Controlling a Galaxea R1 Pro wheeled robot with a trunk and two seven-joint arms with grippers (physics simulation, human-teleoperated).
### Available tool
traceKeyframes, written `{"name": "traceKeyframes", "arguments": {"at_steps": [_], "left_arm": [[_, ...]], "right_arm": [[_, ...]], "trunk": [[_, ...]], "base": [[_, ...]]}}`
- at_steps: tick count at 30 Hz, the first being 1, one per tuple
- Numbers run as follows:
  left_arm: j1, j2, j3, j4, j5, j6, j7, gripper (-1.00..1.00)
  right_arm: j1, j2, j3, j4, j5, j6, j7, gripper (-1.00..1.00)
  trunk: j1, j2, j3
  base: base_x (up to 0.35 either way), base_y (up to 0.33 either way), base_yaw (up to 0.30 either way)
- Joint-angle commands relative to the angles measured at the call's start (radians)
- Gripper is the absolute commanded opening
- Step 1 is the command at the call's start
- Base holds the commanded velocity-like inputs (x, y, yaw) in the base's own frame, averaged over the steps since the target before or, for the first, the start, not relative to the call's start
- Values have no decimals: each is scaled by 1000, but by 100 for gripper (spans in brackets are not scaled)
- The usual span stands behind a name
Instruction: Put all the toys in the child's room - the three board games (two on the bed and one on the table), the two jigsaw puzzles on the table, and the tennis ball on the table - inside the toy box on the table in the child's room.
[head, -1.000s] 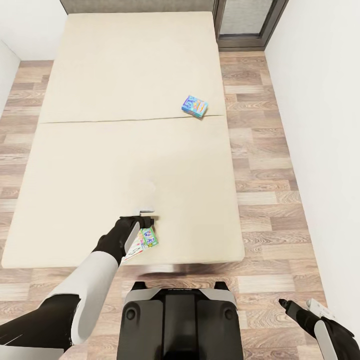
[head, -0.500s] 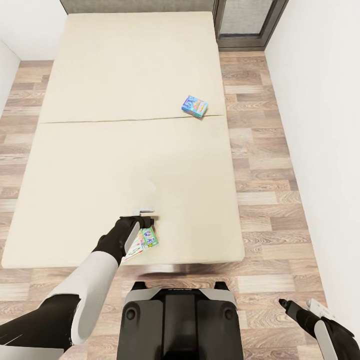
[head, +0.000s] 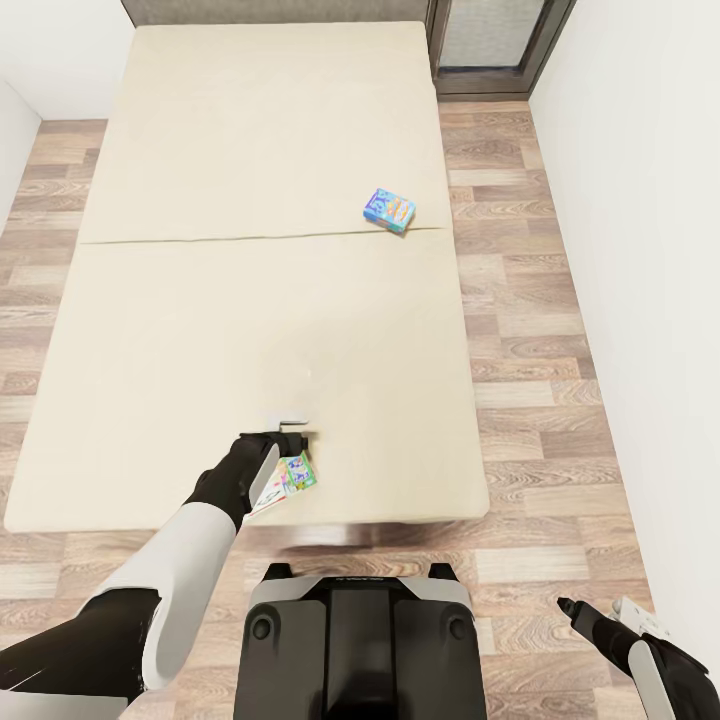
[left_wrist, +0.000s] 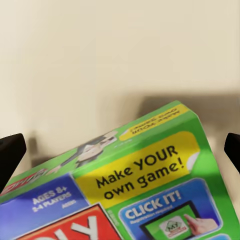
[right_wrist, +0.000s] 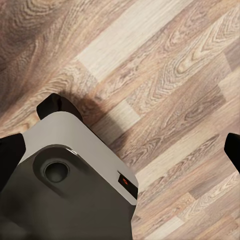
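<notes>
Bed (head: 270, 200) spans the room. Blue game box (head: 389, 210) lies near its right edge, well away from both claws. Left claw (head: 283, 450) at the near edge, fingers spread around the green game box (left_wrist: 150, 190). Right claw (head: 600, 612) over the floor (right_wrist: 165, 65), spread, empty.

Glossy printed cardboard board game (left_wrist: 145, 190)

Two board games lie on one bed (head: 200, 300) — a blue box (head: 389, 210) right of the frame's centre, and a green box (head: 290, 478) at lower centre. Two grippers show — left (head: 280, 440), right (head: 600, 615).
</notes>
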Motion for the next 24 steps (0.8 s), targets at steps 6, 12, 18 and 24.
{"name": "traceKeyframes", "arguments": {"at_steps": [6,12,18,24], "left_arm": [[0,-1,7,88,4,7,-1,100],[0,-1,7,87,4,7,-1,100],[0,-1,7,88,4,7,-1,100],[0,-2,7,87,4,8,0,100]], "right_arm": [[0,0,-2,-1,-2,6,3,100],[0,0,-2,-1,-2,6,3,100],[0,0,-2,-1,-2,6,3,100],[0,0,-2,-1,-2,6,3,100]], "trunk": [[1,-1,-1],[1,-1,-1],[1,-1,-1],[1,-1,-1]], "base": [[-5,0,0],[-1,0,0],[0,0,0],[-69,0,0]]}}
